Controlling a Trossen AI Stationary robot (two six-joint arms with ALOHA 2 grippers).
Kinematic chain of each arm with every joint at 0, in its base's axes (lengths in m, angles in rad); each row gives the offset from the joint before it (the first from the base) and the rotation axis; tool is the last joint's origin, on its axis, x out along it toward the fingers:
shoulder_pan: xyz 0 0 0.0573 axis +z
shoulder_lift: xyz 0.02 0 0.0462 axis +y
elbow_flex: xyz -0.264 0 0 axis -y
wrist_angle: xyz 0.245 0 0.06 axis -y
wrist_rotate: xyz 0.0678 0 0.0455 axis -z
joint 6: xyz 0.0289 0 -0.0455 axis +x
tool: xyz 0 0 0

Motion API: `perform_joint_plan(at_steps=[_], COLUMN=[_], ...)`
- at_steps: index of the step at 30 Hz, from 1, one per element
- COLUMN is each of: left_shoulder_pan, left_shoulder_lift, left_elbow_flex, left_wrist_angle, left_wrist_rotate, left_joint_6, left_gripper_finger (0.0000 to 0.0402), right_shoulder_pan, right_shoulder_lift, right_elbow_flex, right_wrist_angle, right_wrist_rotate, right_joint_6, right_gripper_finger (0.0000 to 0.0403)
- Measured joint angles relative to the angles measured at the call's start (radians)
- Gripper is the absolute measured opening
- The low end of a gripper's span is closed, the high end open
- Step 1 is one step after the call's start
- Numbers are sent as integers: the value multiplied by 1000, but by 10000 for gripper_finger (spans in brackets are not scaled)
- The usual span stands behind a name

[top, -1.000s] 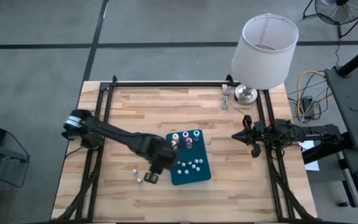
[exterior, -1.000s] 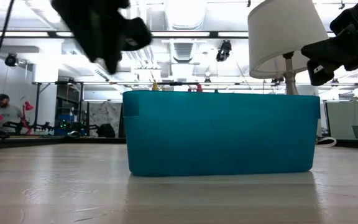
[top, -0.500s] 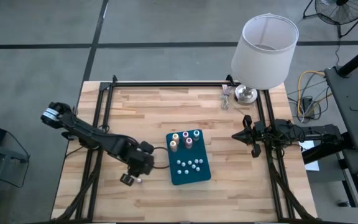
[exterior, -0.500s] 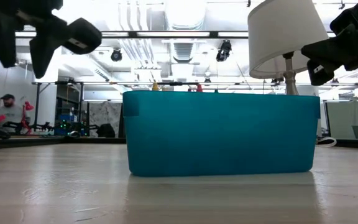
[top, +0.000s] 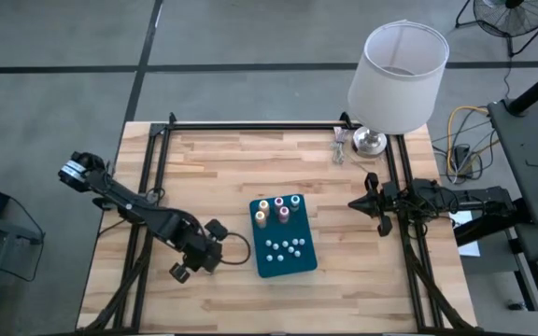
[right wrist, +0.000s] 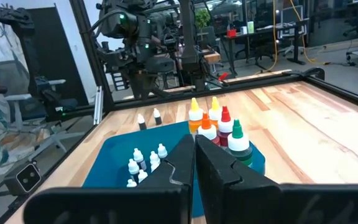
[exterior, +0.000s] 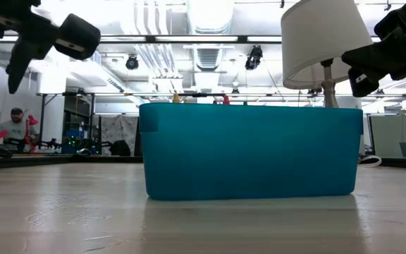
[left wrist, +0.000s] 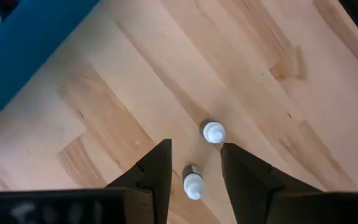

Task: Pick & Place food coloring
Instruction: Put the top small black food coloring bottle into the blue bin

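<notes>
The teal tray (top: 283, 235) sits near the middle of the desk (top: 241, 159) and holds most of the food coloring (top: 276, 209): taller coloured-top bottles at its end nearer the lamp (top: 395, 79), small whitish ones at the other end. Two small white-capped bottles (left wrist: 213, 132) stand on the bare wood just beside the tray, on the left arm's side. The left gripper (left wrist: 194, 163) hangs over them, its fingers (left wrist: 157, 168) partly open and empty, one bottle between them below. The right gripper (top: 370, 203) waits beyond the tray's opposite side, fingers (right wrist: 185, 163) pressed together, holding nothing.
</notes>
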Motion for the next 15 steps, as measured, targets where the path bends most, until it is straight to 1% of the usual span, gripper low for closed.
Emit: perform_joint_plan(at_steps=[3, 7, 10, 12, 15], left_shoulder_pan=[-5, -14, -14, -14, -14], left_shoulder_lift=[0, 0, 0, 0, 0], left_elbow_flex=[0, -1, -8, -14, -37], left_wrist_angle=[0, -21, -55, -89, -85], left_wrist_rotate=[-5, -38, -42, -43, -43], left_joint_6=[2, -9, -47, -59, -59], left_gripper_finger=[131, 177, 205, 214, 217], right_shoulder_pan=[0, 0, 0, 0, 0], right_shoulder_lift=[0, 0, 0, 0, 0], right_elbow_flex=[0, 0, 0, 0, 0], right_wrist_angle=[0, 0, 0, 0, 0], right_wrist_rotate=[0, 0, 0, 0, 0], right_joint_6=[0, 0, 0, 0, 0], right_gripper_finger=[9, 9, 9, 9, 9])
